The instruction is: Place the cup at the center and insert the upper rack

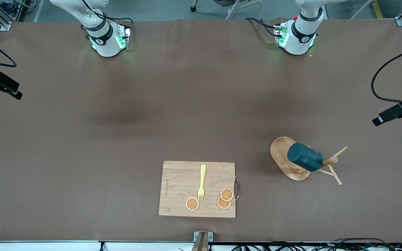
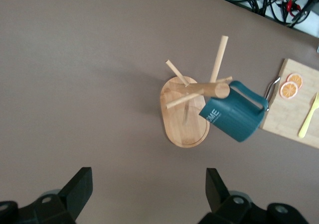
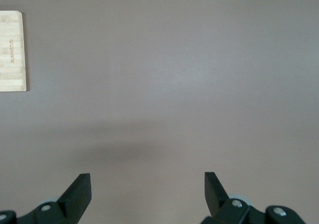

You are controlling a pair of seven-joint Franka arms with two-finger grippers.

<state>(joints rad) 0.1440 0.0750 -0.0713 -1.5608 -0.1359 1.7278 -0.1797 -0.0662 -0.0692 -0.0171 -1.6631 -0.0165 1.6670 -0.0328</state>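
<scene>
The cup (image 1: 304,157) is a dark teal mug hanging tilted on a peg of the upper rack (image 1: 280,151), a bamboo mug tree with an oval base. They stand toward the left arm's end of the table, in the half nearer the front camera. In the left wrist view the cup (image 2: 237,117) hangs beside the rack's (image 2: 182,122) post, handle outward. My left gripper (image 2: 149,189) is open high over bare table short of the rack. My right gripper (image 3: 148,191) is open over bare table with nothing between its fingers. Both grippers show in the front view.
A bamboo cutting board (image 1: 180,188) lies near the table's front edge, carrying a yellow fork (image 1: 202,181) and orange slices (image 1: 226,194). Its corner (image 3: 12,50) shows in the right wrist view. The board (image 2: 289,117) lies beside the rack, toward the right arm's end.
</scene>
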